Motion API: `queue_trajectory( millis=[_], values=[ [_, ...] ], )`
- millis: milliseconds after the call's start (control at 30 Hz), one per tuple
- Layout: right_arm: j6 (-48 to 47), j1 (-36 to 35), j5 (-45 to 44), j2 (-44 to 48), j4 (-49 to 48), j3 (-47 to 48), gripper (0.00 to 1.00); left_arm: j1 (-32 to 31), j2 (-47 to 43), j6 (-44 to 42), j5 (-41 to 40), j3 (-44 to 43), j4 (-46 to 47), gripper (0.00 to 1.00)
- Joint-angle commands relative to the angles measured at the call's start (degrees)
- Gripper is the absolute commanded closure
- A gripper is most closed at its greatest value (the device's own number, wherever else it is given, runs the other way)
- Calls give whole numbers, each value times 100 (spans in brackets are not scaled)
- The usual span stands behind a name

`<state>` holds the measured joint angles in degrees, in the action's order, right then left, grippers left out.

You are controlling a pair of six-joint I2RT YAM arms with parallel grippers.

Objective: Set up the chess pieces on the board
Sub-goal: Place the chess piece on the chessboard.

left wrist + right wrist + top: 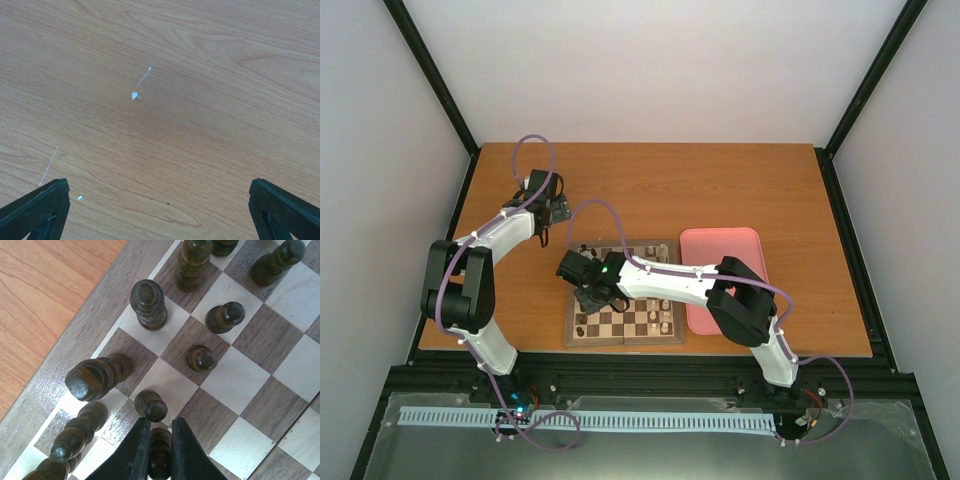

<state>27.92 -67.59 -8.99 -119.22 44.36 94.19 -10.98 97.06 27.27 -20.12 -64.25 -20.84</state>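
The right claw [160, 424] pinches narrow on a dark chess piece [159, 452] at the bottom centre of the right wrist view. Its two black, wedge-shaped fingers leave only a slit, and the piece's ringed, turned-wood stem shows in that slit. Whether this piece touches the board cannot be told. The left claw [159, 184] stands wide, its matte black tips in the two bottom corners of the left wrist view with nothing between them.

The table [720, 190] is the largest surface, a smooth orange-brown laminate with printed wood grain. A few thin white scratches [135, 95] mark it in the left wrist view. In the overhead view the left claw sits at the upper left of the table, well apart from the board.

The board [620, 343] lies at lower centre of the overhead view. It is square, with a satin grey-brown border [95, 310] around pale and walnut-dark checks. Just beside it to the right is a pink tray [720, 245], smooth with rounded corners.

The other chess pieces [148, 302] are glossy dark-brown or pale lathe-turned wood with stacked rings. The dark ones are spread over many squares in the right wrist view. Smallest are round-headed pawns, one [202, 358] on a dark square at centre.
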Motion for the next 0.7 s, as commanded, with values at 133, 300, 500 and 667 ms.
queue_trajectory(
  millis=[133,300,500,667],
  values=[
    [73,-35,-383,-14,47,16,96,-27,-28,-23,21,-177,-21,0],
    [73,-30,-308,-5,51,13,97,-27,-30,-24,18,-182,-23,0],
    [47,-35,-258,63,82,-9,97,-27,-45,-28,20,-185,-27,0],
    [53,-35,-252,138,90,-75,97,-27,-33,-35,30,-185,-25,0]
  ],
)
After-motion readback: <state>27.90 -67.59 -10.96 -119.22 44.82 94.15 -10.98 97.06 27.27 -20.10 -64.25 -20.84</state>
